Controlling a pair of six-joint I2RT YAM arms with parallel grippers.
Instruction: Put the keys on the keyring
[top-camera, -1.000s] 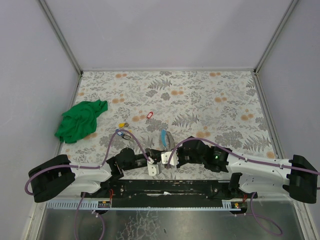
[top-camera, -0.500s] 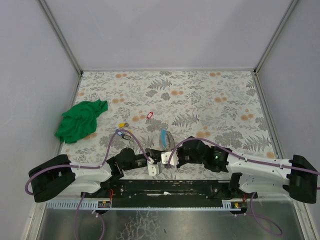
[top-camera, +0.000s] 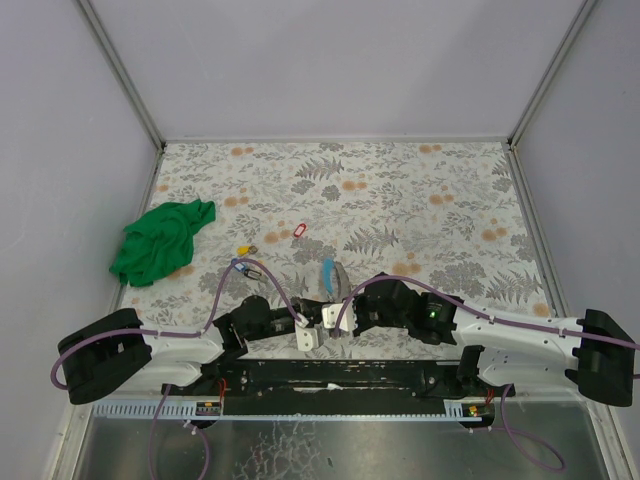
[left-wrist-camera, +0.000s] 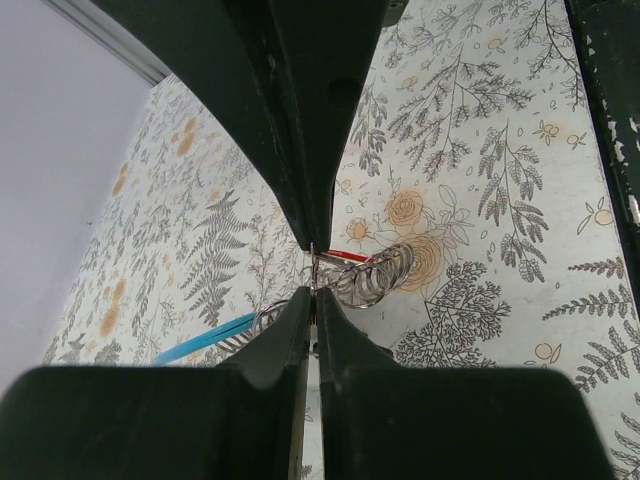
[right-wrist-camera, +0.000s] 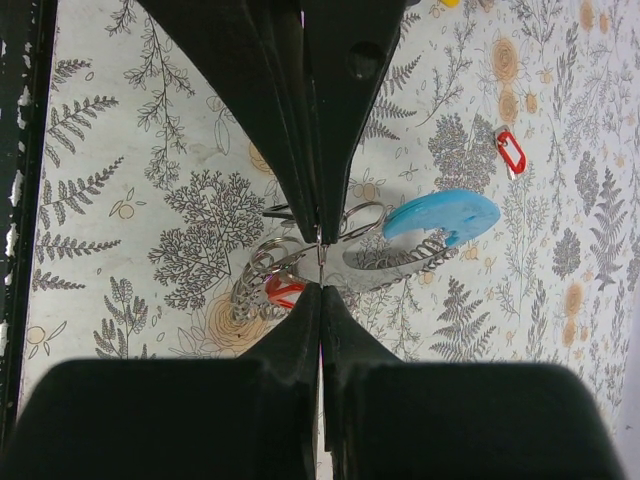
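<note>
- Silver wire and a bright light-blue plastic arc: thin, shiny keyring (top-camera: 328, 272), held up off the table near the front edge, right at the tips of both grippers.
- Blue arc smooth and curved like a slice of moon, its long way running roughly from the arms toward the far wall in the top view.
- Springy silver coils bunched at one end of the arc, with a small red plastic tag (right-wrist-camera: 283, 291) tucked in among them.
- Left gripper (left-wrist-camera: 312, 275): dark fingers pressed tight together, tips right at the wire loops; cannot tell if any wire is nipped between.
- Right gripper (right-wrist-camera: 320, 256): fingers pressed tight together too, tips at the same loops from the other side.
- Tiny metal keys (top-camera: 245, 266) with red, yellow and dark tags, loose on the table, left of the keyring and farther out.
- Soft, crumpled green cloth (top-camera: 160, 242) by the left wall, well apart.
- Flat table cover (top-camera: 430, 200) printed with grey ferns and orange flowers.
- Purple cables (top-camera: 225, 295) looping over both arms.
</note>
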